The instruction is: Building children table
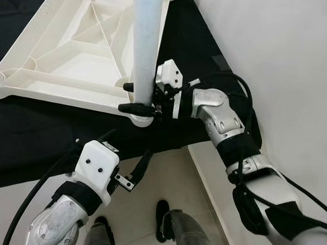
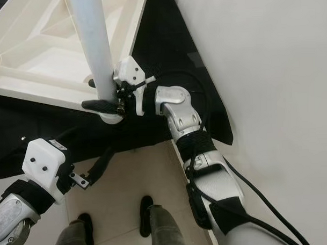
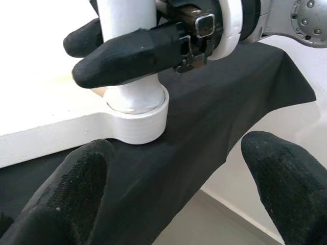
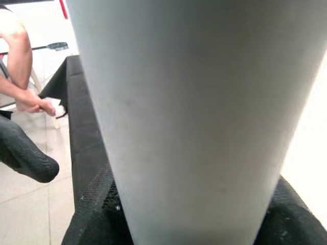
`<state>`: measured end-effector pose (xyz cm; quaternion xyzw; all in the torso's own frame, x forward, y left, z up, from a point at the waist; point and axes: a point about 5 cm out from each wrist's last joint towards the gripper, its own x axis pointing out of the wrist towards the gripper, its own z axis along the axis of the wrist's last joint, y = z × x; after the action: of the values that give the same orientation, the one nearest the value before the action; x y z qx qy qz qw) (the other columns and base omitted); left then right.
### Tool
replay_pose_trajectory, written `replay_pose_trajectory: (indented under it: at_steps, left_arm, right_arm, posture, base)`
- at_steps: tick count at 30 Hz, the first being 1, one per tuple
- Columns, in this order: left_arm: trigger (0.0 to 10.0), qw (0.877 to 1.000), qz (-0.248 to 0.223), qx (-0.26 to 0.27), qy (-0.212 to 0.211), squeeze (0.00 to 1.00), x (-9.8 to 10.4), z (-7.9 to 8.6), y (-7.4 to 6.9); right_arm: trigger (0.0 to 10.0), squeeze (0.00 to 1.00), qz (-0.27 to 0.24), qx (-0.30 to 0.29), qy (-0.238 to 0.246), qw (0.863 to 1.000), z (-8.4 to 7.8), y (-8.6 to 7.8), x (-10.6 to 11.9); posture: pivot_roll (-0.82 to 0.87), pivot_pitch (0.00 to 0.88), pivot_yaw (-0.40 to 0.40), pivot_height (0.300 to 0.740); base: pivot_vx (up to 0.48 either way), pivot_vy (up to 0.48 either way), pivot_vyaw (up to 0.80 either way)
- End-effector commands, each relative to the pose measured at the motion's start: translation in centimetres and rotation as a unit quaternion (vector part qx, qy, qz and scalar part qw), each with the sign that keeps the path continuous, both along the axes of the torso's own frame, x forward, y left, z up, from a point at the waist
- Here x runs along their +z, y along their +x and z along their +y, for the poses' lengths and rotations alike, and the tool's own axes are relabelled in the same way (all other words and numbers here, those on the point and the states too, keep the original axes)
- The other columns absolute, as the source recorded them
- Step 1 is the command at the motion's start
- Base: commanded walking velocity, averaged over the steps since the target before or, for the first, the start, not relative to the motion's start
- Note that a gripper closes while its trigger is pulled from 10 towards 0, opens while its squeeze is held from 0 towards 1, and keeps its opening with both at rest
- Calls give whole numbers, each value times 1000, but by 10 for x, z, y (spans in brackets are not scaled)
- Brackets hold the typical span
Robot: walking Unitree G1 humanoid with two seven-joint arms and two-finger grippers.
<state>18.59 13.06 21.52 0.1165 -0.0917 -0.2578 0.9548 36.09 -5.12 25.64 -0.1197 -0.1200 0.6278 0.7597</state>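
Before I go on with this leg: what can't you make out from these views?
- Seating of leg in socket: joint interior hidden, left wrist view.
- Leg's top: cut off by the upper edge, eye views.
- Right gripper: far finger partly behind the leg.
- Tabletop: other corners not fully in frame.
- Right wrist view: leg blocks most of it.

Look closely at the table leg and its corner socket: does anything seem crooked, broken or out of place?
Nothing stands out. The white leg stands seated in the corner socket of the upturned tabletop, gripped by the right hand.
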Motion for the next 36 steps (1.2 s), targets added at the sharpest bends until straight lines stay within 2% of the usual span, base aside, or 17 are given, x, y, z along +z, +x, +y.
replay_pose_trajectory:
  at_steps: [1, 8, 11, 12, 13, 14, 15, 17, 18, 23, 24, 25, 26, 27, 28, 32, 36]
  left_arm:
    - [10000, 1000, 9, -9, -1, 0, -2, -2, -4]
    - [10000, 1000, 10, -13, -2, 0, -2, -3, -3]
    - [10000, 1000, 11, -17, -2, 0, -3, -4, -4]
    - [10000, 1000, 12, -18, -3, 0, -3, -3, -4]
    - [10000, 1000, 12, -19, -2, 0, -3, -3, -3]
    - [10000, 1000, 12, -19, -2, 0, -3, -3, -3]
    - [10000, 1000, 12, -19, -2, 0, -3, -2, -3]
    - [10000, 1000, 12, -20, -1, 0, -3, -2, -2]
    - [10000, 1000, 12, -21, 0, 0, -3, -2, -1]
    - [10000, 1000, 10, -23, 1, 0, -3, -3, 0]
    - [10000, 1000, 9, -20, 2, 0, -3, -2, 0]
    - [10000, 1000, 9, -20, 2, 0, -3, -2, 0]
    - [10000, 1000, 8, -16, 5, 0, -2, 0, 1]
    - [10000, 1000, 7, -13, 7, 0, -2, 1, 1]
    - [10000, 1000, 6, -12, 8, 0, -2, 2, 1]
    - [10000, 1000, 6, -11, 10, 0, -2, 3, 1]
    - [10000, 1000, 12, -5, 0, 0, -5, 2, 4]
  right_arm:
    - [0, 0, 25, 15, 2, 1000, -3, -2, -14]
    - [0, 0, 36, -81, 44, 995, -29, 2, -25]
    - [0, 0, 58, -163, 84, 981, -38, -3, -39]
    - [0, 0, 40, -322, 82, 942, -46, -2, -53]
    - [0, 0, 64, -390, 66, 916, -41, -22, -78]
    - [0, 0, 64, -390, 66, 916, -41, -22, -78]
    - [0, 0, 80, -433, 55, 896, -39, -38, -92]
    - [0, 0, 85, -441, 52, 892, -33, -50, -99]
    - [0, 0, 84, -418, 58, 902, -24, -47, -97]
    - [0, 0, 80, -419, 66, 902, -23, -37, -90]
    - [6745, 0, 74, -418, 64, 903, -22, -33, -89]
    - [6745, 0, 74, -418, 64, 903, -22, -33, -89]
    - [10000, 0, 71, -403, 67, 910, -19, -31, -87]
    - [10000, 0, 64, -391, 73, 915, -17, -29, -84]
    - [10000, 1000, 60, -384, 81, 918, -17, -26, -81]
    - [10000, 1000, 58, -399, 87, 911, -16, -29, -77]
    - [10000, 1000, 43, -447, 101, 888, -44, -35, -71]
  posture:
    - [154, 343, -165, 740]
    - [136, 345, -161, 740]
    - [126, 342, -164, 740]
    - [117, 345, -164, 740]
    - [129, 353, -156, 740]
    - [129, 353, -156, 740]
    - [129, 355, -152, 740]
    - [117, 333, -137, 740]
    - [123, 332, -140, 740]
    - [123, 329, -141, 740]
    - [129, 331, -147, 740]
    - [129, 331, -147, 740]
    - [135, 329, -143, 740]
    - [136, 329, -143, 740]
    - [136, 329, -139, 740]
    - [136, 329, -139, 740]
    - [100, 333, -138, 740]
  base:
    - [0, 0, 0]
    - [0, 0, 0]
    - [0, 0, 0]
    - [0, 0, 0]
    - [0, 0, 0]
    - [0, 0, 0]
    - [0, 0, 0]
    - [0, 0, 0]
    - [0, 0, 0]
    - [0, 0, 0]
    - [0, 0, 0]
    - [0, 0, 0]
    - [0, 0, 0]
    - [0, 0, 0]
    - [0, 0, 0]
    - [0, 0, 0]
    - [0, 0, 0]
